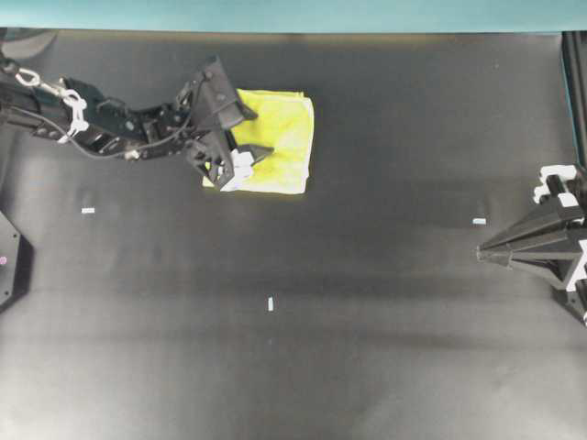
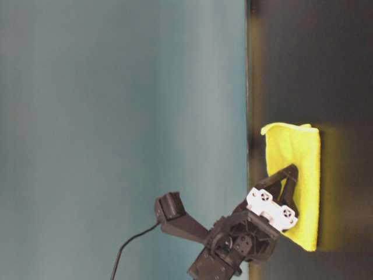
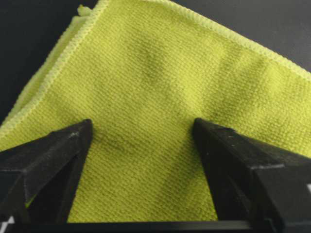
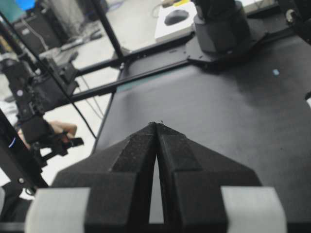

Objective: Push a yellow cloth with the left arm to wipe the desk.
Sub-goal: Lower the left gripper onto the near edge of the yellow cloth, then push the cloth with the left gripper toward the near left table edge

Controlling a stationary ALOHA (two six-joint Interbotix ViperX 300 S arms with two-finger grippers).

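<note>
The yellow cloth (image 1: 286,128) lies folded flat on the black desk (image 1: 367,293), toward the far left. My left gripper (image 1: 262,133) is open over the cloth's left half, with both fingertips apart and down on the fabric. In the left wrist view the cloth (image 3: 155,63) fills the frame between the spread jaws of the left gripper (image 3: 142,124). The table-level view shows the left gripper (image 2: 285,186) on the cloth (image 2: 302,151). My right gripper (image 1: 481,254) is shut and empty at the right edge, far from the cloth; the right wrist view shows the right gripper (image 4: 156,125) with its jaws together above the desk (image 4: 218,111).
A teal strip (image 1: 293,14) runs along the desk's far edge. Small pale tape marks sit on the left (image 1: 88,211), in the middle (image 1: 271,303) and on the right (image 1: 479,221). A black arm base (image 4: 221,29) stands at the desk's far end in the right wrist view.
</note>
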